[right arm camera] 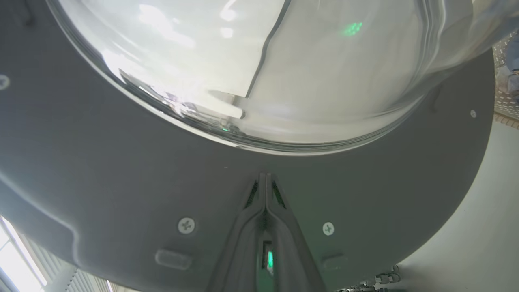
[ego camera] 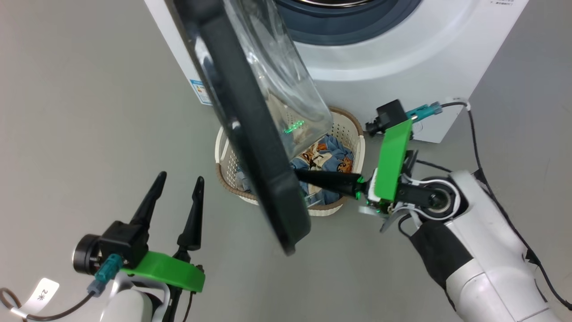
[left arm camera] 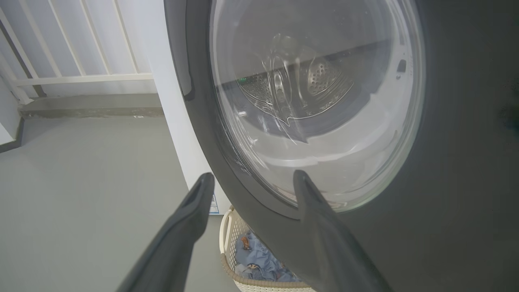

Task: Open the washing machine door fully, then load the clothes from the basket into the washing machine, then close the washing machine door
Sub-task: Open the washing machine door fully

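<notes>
The washing machine door [ego camera: 250,134] stands partly swung out from the white washing machine [ego camera: 380,58], its black rim edge-on and its glass bowl facing right. My right gripper [ego camera: 301,175] is shut, its tips pressed against the inner side of the door's rim [right arm camera: 266,175] with nothing held. Below and behind the door sits the cream basket [ego camera: 344,129] with the light-blue clothes [ego camera: 333,156] inside. My left gripper [ego camera: 178,179] hangs open over the floor at lower left, apart from the door; its view faces the door's outer glass [left arm camera: 316,101] and the basket [left arm camera: 231,243].
Grey floor [ego camera: 80,112] spreads to the left of the machine. White railings [left arm camera: 81,48] line the far wall. A black cable [ego camera: 478,147] runs along my right arm beside the machine's right corner.
</notes>
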Robot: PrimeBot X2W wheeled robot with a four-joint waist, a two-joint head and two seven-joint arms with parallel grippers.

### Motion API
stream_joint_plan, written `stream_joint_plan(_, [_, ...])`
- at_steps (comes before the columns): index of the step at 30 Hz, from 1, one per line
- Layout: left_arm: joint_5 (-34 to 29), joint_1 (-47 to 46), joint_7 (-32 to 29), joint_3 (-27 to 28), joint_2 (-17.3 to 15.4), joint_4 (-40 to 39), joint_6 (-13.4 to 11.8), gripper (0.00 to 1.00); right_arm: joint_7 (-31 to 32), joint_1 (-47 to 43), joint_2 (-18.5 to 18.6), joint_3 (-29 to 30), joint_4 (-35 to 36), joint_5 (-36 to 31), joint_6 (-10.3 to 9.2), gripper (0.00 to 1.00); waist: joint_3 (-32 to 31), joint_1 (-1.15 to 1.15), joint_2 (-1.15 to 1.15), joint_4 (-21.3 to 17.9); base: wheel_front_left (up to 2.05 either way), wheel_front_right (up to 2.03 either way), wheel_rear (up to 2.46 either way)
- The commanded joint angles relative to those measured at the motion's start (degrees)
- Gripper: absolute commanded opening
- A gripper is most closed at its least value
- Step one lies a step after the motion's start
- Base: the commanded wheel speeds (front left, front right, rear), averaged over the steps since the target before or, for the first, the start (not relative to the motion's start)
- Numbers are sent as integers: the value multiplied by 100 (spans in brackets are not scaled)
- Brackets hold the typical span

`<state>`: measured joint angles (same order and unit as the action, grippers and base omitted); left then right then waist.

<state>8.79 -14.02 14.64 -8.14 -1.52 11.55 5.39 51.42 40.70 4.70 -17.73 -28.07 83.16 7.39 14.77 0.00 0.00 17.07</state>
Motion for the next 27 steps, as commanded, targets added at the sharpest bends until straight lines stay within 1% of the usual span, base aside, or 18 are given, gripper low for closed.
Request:
stream_joint_plan(1, [10,-55,36,186,-136,-155,13,100,-38,-71,-182,-199,118,89,10,0,6,0,0,5,0,0,0])
stream_joint_plan(6, [41,-72,36,168,-136,-144,-7,100,-280,-22,-182,-656,2,327,10,0,17,0,0,10,0,0,0])
stream_joint_plan(11, [49,-85,36,176,-136,-144,-28,100,-442,31,-182,-896,-100,470,10,0,7,0,0,-15,0,0,0])
stream_joint_plan(15, [31,-63,36,230,-136,-136,-31,100,-600,28,-182,-918,-159,556,10,0,-62,0,0,-81,0,0,0])
stream_joint_plan(18, [-7,-16,36,293,-136,-119,-21,100,-743,-61,-167,-801,-166,587,10,0,-195,0,0,-184,0,0,0])
stream_joint_plan(25, [-113,108,36,482,-139,-102,14,100,-1077,-407,31,-488,-5,619,10,0,-456,0,0,-442,0,0,0])
stream_joint_plan(26, [-127,128,36,509,-143,-103,21,100,-1167,-465,64,-434,29,602,10,4,-487,0,0,-482,0,0,0])
stream_joint_plan(27, [-141,147,36,533,-149,-104,28,100,-1263,-521,96,-383,66,575,10,38,-514,0,0,-522,0,0,0])
